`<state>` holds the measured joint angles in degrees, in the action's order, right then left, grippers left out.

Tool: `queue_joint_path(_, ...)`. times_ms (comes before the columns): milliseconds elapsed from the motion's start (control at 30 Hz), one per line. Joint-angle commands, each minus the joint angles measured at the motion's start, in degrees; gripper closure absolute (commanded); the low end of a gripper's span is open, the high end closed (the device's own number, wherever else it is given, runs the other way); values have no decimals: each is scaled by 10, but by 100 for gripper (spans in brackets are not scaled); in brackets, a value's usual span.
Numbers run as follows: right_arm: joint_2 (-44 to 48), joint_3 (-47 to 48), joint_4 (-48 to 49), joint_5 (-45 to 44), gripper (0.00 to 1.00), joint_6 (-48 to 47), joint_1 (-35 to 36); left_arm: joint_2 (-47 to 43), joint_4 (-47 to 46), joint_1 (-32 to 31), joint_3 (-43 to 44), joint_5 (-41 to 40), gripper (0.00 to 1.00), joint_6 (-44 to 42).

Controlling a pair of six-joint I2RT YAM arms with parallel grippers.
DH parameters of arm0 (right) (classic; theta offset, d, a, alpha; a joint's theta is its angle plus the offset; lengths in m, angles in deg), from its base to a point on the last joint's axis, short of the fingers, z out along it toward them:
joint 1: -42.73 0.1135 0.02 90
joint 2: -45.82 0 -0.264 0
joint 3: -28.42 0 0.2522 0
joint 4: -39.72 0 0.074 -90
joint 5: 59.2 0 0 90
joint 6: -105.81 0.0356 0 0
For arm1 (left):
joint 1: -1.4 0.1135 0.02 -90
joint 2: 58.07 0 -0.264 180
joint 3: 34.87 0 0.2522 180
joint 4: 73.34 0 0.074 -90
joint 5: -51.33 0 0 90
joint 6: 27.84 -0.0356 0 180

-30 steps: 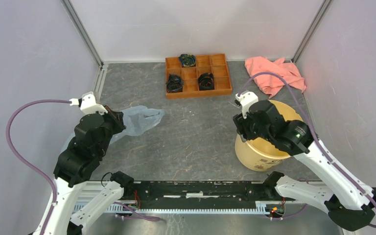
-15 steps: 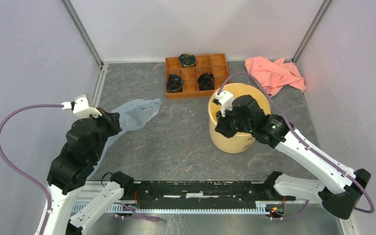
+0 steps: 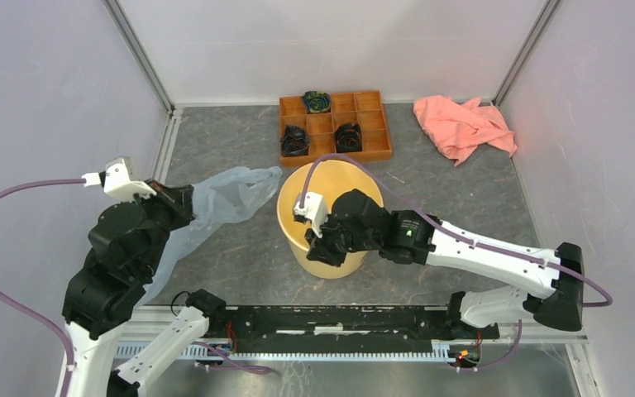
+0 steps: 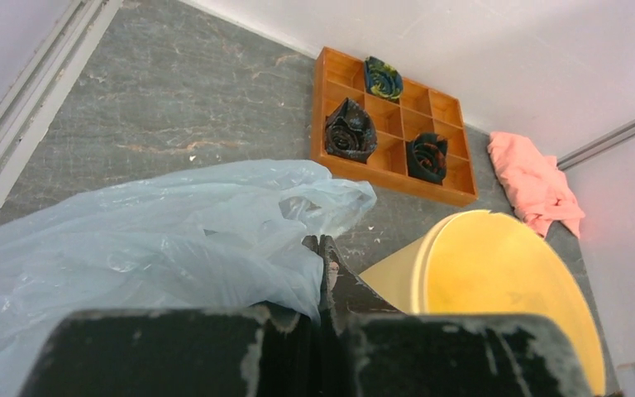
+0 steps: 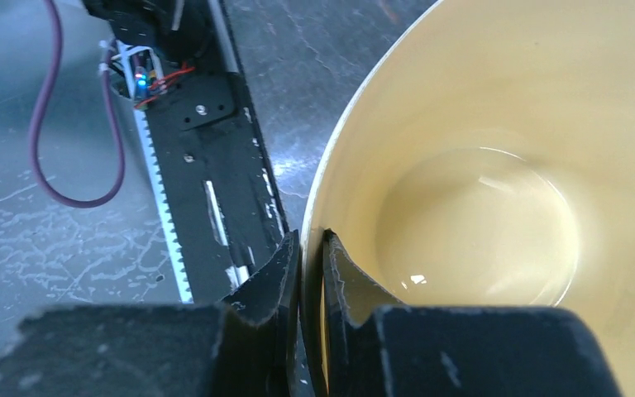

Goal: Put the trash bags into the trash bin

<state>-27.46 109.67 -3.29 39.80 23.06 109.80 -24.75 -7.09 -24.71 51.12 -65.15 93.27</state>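
Observation:
The pale blue trash bag [image 3: 215, 203] hangs crumpled from my left gripper [image 3: 183, 201], which is shut on it at the left; in the left wrist view the bag [image 4: 157, 240] spreads left of the closed jaws [image 4: 322, 248]. The pale yellow trash bin [image 3: 322, 207] stands at the table's middle, and it also shows in the left wrist view [image 4: 496, 281]. My right gripper [image 3: 314, 240] is shut on the bin's near rim. In the right wrist view the jaws [image 5: 312, 248] pinch the rim, one finger inside, one outside, and the bin's inside [image 5: 496, 190] is empty.
An orange-brown compartmented tray [image 3: 378, 124] with dark coiled items stands at the back centre. A salmon-pink cloth [image 3: 463, 124] lies at the back right. The black rail [image 3: 331, 322] runs along the near edge between the arm bases.
My right gripper has dragged the bin from the right side leftward to the middle of the table. My left gripper has lifted slightly left, holding the bag, which now reaches toward the bin.

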Motion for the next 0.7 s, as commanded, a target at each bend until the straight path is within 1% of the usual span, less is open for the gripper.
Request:
queue_joint_path(0,-28,11,46,51,92,27,40,27,-12,0,46,0,98,0)
queue_joint_path(100,-37,23,34,25,91,22,53,36,-17,0,60,-7,98,-7)
queue_joint_path(167,-34,29,23,8,86,20,55,38,-19,0,68,-14,98,-10)
queue_joint_path(267,-19,44,7,-12,69,14,55,39,-25,1,77,-16,98,-14)
queue_joint_path(367,1,71,3,-52,54,13,54,43,-34,0,85,-14,98,-17)
queue_joint_path(500,38,92,34,-123,31,14,54,49,-46,1,97,-8,98,-18)
queue_joint_path(600,50,99,59,-169,20,9,52,57,-58,1,115,-1,98,-21)
queue_joint_path(667,47,111,73,-195,14,4,45,65,-65,0,135,4,98,-24)
